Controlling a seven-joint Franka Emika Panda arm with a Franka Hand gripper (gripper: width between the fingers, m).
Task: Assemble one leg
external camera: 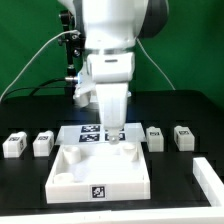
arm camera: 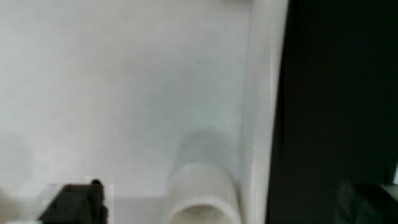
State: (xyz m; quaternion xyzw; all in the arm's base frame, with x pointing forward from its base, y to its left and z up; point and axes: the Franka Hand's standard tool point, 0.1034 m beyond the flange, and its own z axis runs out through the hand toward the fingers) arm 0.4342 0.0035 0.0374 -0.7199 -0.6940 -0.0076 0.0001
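The white panel [external camera: 75,172] lies directly under your pincer [external camera: 113,134]. One leg [external camera: 155,137] stands near it on each side in the exterior view, with one more farther out on each side. Your pincer's fingers [arm camera: 71,203] are spread apart, and a rounded white stub [arm camera: 205,197] sits untouched between them.

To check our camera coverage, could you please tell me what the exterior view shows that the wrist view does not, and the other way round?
Only the exterior view: the arm, two legs at the exterior view's left and two more at its right, and the marker board.
Only the wrist view: a close look at the black fingers, spread wide, with a rounded white shape between them, perhaps a socket.
Both: the white panel under the gripper, and the dark table.
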